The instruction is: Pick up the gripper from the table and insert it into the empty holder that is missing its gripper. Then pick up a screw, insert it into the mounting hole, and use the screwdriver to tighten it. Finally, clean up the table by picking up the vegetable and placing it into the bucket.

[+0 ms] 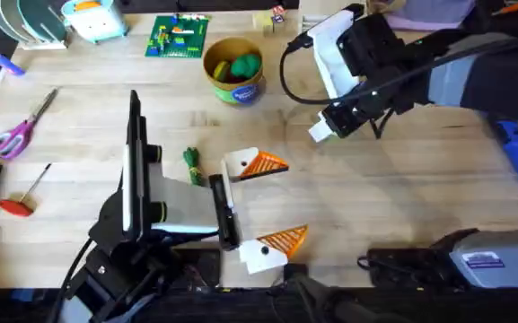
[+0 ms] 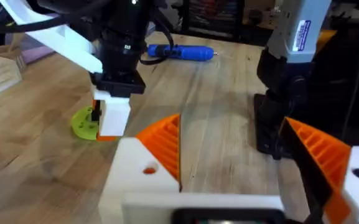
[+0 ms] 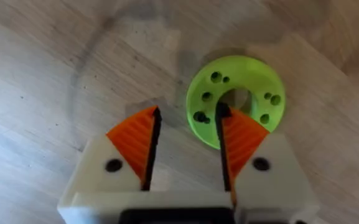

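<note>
**Mia:** What's going on on the big wooden worktop [image 1: 375, 206]?

**Ben:** I think it's clean-up time. The vegetable [image 1: 191, 164] has to go in the bucket [image 1: 238, 90]. The bucket stands far back on the worktop. It is round and yellow-tan, with a blue band low down. Round green and yellow toys sit inside it.

**Mia:** And that fat blue pen?

**Ben:** That's the screwdriver [image 2: 180, 53]. It lies off on the right side, well away from the rest.

**Mia:** What is the left tool [image 1: 281, 200] doing?

**Ben:** It is wide open, held up well above the worktop, with nothing in it. The vegetable lies below it, over by its far finger, not between the two orange tips.

**Mia:** And the right tool [image 3: 187, 115]?

**Ben:** It is partly open and holds nothing. It is down over a lime-green disc [image 3: 257, 81], with one side of the ring between its pads. I can't tell if they touch it.

**Mia:** How should the vegetable be picked up?

**Ben:** I'd bring the left tool over it, with one tip on each long side. Then close gently on the middle so it doesn't roll.

**Mia:** What does it look like?

**Ben:** Tiny, thin and dark green, lying flat.
</note>
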`<state>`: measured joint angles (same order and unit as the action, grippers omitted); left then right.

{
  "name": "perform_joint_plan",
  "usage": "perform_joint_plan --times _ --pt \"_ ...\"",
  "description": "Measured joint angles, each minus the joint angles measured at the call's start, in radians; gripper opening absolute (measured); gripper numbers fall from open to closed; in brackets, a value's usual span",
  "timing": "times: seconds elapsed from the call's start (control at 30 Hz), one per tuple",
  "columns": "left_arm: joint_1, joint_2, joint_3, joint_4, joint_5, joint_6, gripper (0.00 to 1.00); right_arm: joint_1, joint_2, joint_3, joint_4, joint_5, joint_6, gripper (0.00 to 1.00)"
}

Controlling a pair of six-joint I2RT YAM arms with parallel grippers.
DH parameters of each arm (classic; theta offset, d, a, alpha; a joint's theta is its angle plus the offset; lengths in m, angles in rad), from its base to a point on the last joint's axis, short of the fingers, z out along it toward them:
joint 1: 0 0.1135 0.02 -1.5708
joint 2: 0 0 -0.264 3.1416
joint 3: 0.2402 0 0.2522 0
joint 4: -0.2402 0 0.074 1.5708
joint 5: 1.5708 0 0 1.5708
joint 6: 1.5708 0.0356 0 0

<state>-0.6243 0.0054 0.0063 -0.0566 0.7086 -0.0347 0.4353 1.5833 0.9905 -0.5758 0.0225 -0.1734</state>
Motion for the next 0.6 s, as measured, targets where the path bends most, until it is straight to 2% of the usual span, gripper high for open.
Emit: perform_joint_plan --times 0.33,0.6 --pt "0.0 0.0 0.0 0.0 0.002 0.0 0.994 -0.029 0.0 0.0 -0.004 0.0 0.0 0.442" --pt "0.0 0.0 0.0 0.0 0.003 0.0 0.994 -0.03 0.0 0.0 -0.002 0.004 0.0 0.308"
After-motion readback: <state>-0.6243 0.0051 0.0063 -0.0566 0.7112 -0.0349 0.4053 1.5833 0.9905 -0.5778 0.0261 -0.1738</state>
